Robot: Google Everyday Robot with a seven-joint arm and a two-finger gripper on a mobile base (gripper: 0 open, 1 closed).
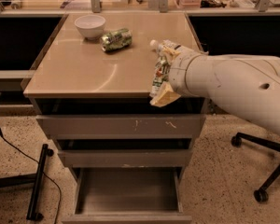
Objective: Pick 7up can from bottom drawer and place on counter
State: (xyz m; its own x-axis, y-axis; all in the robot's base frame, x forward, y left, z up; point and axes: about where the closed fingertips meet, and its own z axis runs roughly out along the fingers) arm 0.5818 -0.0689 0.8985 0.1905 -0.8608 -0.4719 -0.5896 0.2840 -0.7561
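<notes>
My gripper [161,76] is shut on the 7up can [159,74], a pale silver can with green markings held upright between tan fingers [165,95]. It hangs at the front right edge of the counter [84,71], just above the rim. The bottom drawer [128,190] is pulled open below, and its grey floor shows nothing in it. My white arm [233,85] reaches in from the right.
On the counter stand a white bowl [89,26] at the back left and a greener shiny can [115,39] lying on its side. A plastic bottle [167,45] lies behind my gripper, mostly hidden. An office chair base [266,171] is at the right; a black stand [37,181] is on the floor at the left.
</notes>
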